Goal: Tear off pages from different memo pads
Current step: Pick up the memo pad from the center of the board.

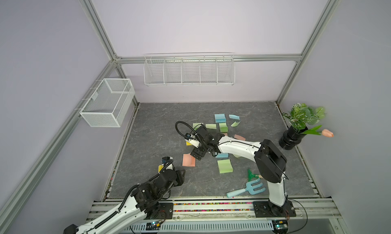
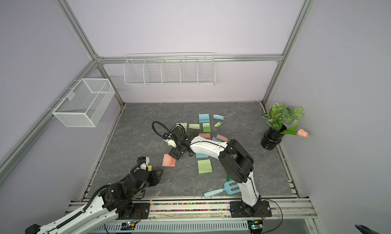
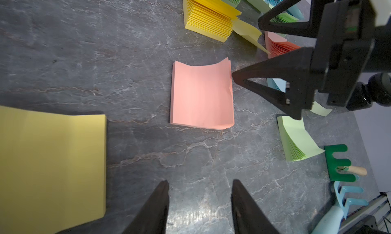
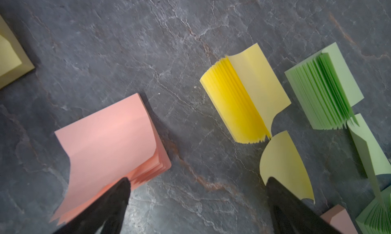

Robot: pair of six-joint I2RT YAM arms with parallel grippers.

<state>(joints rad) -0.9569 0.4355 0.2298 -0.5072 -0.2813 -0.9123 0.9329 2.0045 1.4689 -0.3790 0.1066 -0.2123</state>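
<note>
A salmon memo pad lies on the dark table, its top page curled up at one edge. My right gripper stands wide open low over the table, one fingertip at that curled edge and bare table between the jaws. The other finger overlaps a loose yellow page beside a fanned yellow memo pad. My left gripper is open over bare table, short of the salmon pad, with another yellow pad beside it.
More green and blue memo pads and loose pages lie behind and right of the right arm. A blue toy fork and green rake lie front right. A vase with plant stands at the right edge.
</note>
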